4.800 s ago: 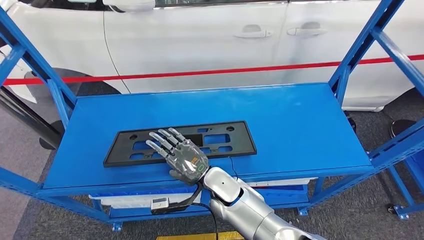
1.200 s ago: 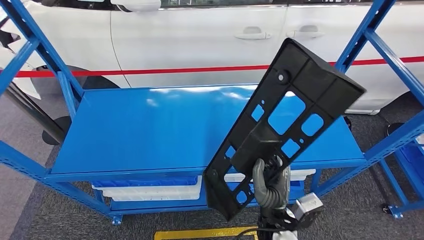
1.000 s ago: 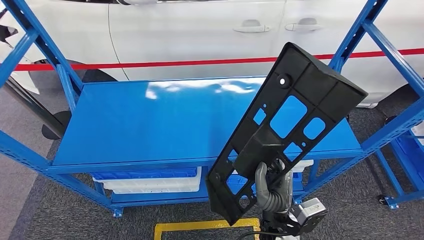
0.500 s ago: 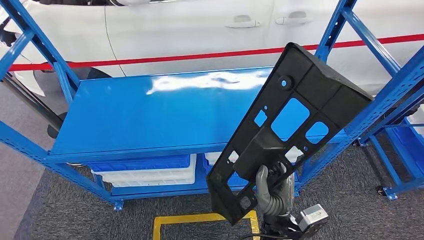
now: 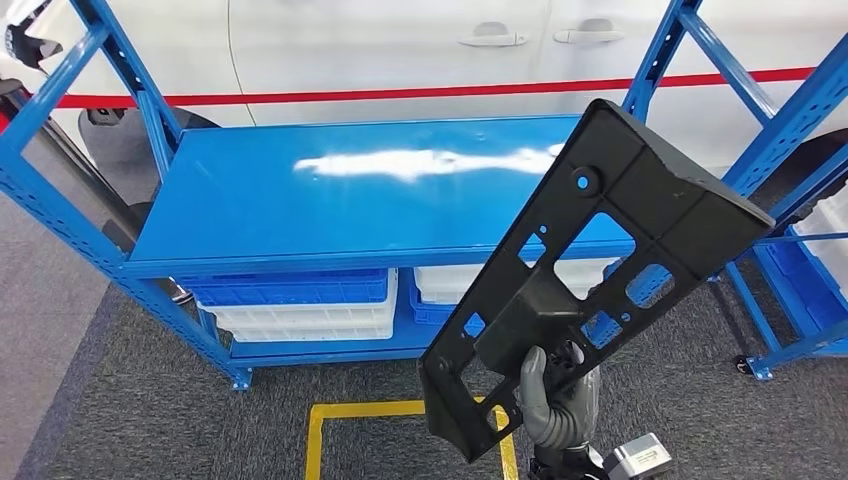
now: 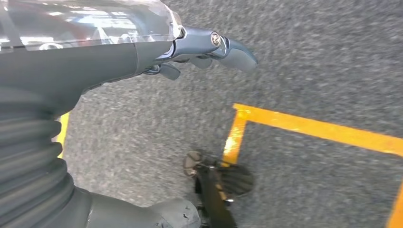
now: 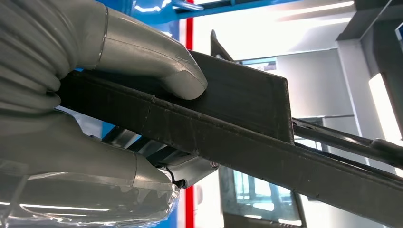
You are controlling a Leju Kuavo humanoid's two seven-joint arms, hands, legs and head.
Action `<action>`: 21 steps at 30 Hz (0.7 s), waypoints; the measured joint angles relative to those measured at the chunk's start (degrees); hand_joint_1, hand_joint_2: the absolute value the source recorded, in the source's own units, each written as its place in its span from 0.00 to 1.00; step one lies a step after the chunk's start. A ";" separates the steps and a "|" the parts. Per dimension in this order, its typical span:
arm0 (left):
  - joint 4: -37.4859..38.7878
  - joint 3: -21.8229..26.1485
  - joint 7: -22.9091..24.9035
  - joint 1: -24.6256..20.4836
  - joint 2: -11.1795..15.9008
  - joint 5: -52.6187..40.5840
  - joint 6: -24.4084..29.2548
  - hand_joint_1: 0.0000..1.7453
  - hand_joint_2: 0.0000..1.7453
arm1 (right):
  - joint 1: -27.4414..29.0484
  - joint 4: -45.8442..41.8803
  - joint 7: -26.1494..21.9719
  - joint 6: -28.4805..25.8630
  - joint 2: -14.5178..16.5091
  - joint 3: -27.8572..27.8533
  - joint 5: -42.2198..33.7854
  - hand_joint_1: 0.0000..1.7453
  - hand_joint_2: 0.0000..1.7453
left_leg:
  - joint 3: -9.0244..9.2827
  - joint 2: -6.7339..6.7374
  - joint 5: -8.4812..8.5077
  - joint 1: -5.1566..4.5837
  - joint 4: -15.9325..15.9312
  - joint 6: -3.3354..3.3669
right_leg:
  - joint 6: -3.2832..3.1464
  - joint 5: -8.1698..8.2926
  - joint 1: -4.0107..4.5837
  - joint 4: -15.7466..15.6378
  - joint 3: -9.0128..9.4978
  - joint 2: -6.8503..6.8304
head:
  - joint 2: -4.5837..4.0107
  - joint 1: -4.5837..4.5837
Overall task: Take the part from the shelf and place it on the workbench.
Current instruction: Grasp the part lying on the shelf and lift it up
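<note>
Right hand [image 5: 556,398] grips the black part [image 5: 600,270], tilted, in front of the blue shelf [image 5: 330,195]; left hand [image 6: 157,42] empty, fingers apart.

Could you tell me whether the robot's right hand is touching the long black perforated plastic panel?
Touching. The right wrist view shows the right hand's thick grey thumb pressed onto the long black perforated plastic panel, with darker fingers under it.
</note>
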 joint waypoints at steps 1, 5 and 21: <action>0.00 0.06 0.03 0.03 -0.05 -0.05 -0.05 0.00 1.00 | 0.12 -0.03 0.00 -0.02 -0.10 -0.11 -0.02 1.00 1.00 | -1.03 0.04 0.60 0.09 0.31 -0.21 | 0.23 1.26 -0.21 0.35 1.04 -0.01 | 0.00 0.00; -0.10 0.33 0.11 0.06 -0.22 -0.57 -0.19 0.00 1.00 | 0.37 -0.97 0.01 -0.28 -0.25 -0.49 0.49 1.00 1.00 | -4.47 -0.06 2.03 0.31 2.46 -1.43 | 0.40 3.79 -0.67 -11.62 11.10 0.06 | 0.00 0.06; -1.06 1.67 0.21 0.09 -0.64 -2.58 -1.07 0.00 1.00 | 2.80 -3.69 1.58 -0.95 -0.45 -1.66 1.74 1.00 1.00 | 4.34 -0.42 -4.85 -0.35 3.28 -1.14 | -3.18 9.84 1.02 -14.54 3.98 -0.42 | -0.01 -0.28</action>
